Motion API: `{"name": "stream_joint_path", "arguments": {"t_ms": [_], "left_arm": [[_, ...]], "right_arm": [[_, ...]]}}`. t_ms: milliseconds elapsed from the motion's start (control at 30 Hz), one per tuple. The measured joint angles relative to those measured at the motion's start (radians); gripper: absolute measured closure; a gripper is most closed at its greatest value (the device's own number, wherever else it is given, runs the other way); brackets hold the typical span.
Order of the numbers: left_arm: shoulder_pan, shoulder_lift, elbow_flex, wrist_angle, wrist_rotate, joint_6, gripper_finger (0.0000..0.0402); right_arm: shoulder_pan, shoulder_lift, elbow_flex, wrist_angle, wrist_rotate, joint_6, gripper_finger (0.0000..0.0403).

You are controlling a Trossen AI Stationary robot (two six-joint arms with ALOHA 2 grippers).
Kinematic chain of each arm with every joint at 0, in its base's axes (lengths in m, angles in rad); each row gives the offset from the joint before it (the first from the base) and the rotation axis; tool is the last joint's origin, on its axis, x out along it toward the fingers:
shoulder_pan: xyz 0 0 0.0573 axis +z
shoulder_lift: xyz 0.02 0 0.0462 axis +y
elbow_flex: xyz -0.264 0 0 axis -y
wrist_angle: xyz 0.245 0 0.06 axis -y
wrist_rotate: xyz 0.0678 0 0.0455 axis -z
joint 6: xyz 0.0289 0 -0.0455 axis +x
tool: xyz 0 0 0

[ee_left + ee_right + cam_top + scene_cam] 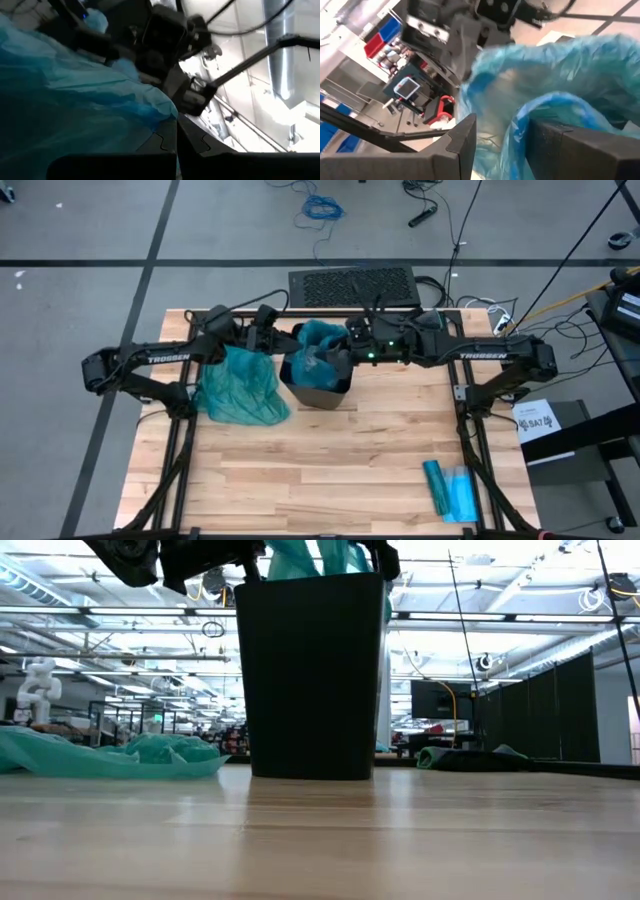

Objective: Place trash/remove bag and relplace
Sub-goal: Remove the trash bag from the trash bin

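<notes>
Bin (322, 385): black, upright near the table's (330, 470) far edge.
New bag (322, 340): teal, over the bin's mouth.
Left gripper (283, 338): clenched on the new bag's edge.
Right gripper (345, 345): apparently grasping its other side.
Removed bag (240, 385): beside the bin; trash unseen.

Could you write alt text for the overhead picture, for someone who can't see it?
Two dark robot arms meet over a black bin on a wooden table, fitting a teal bag into it. A crumpled teal bag lies left of the bin; a blue packet lies near the table's front right.
</notes>
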Motion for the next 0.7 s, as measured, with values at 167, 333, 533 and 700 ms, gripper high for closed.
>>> {"name": "stream_joint_path", "arguments": {"t_ms": [167, 333, 533, 700], "left_arm": [[-0.003, 0.0, 0.0, -0.028, -0.018, 0.002, 0.0401], [-0.003, 0.0, 0.0, -0.071, -0.008, 0.075, 0.0393], [-0.009, 0.0, 0.0, -0.119, -0.005, 0.079, 0.0336], [-0.009, 0.0, 0.0, -0.133, -0.003, 0.077, 0.0294]], "right_arm": [[0.001, 0.016, 0.0, -0.002, -0.006, 0.009, 0.0273], [0.001, -0.003, 0.0, -0.021, -0.086, -0.003, 0.0273], [0.001, -0.029, 0.0, -0.167, -0.076, -0.04, 0.0273], [0.001, -0.025, 0.0, -0.2, -0.075, -0.054, 0.0273]]}}
